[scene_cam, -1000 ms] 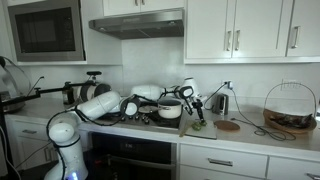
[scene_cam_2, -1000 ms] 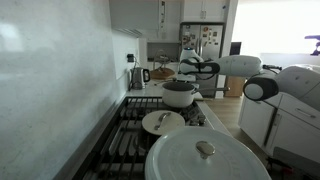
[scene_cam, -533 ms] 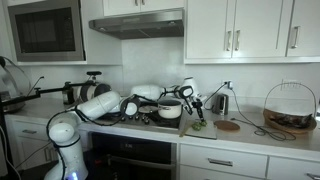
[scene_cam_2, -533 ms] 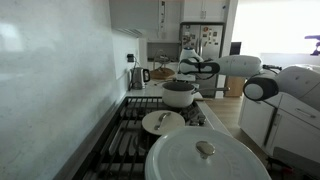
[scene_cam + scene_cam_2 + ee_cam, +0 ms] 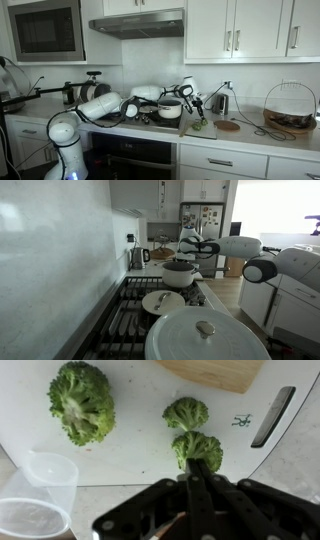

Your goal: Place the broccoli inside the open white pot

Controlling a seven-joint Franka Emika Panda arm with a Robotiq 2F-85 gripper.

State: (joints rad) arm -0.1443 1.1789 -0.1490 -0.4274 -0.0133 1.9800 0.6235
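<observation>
In the wrist view my gripper (image 5: 196, 476) points down at a white cutting board (image 5: 130, 445). Its two fingers are drawn together on the stem of a small green broccoli (image 5: 198, 448). A second small floret (image 5: 186, 412) lies just beyond it, and a larger one (image 5: 82, 400) lies at the far left of the board. In both exterior views the gripper (image 5: 197, 108) (image 5: 184, 249) hangs over the counter beside the stove. The open white pot (image 5: 170, 108) (image 5: 180, 274), dark-rimmed, stands on the stove close to the gripper.
A clear plastic cup (image 5: 40, 488) stands by the board's near left corner. A handle slot is on the board's right side and a wooden board (image 5: 215, 372) lies beyond it. A wide lidded white pot (image 5: 205, 335), a loose lid (image 5: 163, 302), a kettle (image 5: 220, 101) and a wire basket (image 5: 289, 108) are nearby.
</observation>
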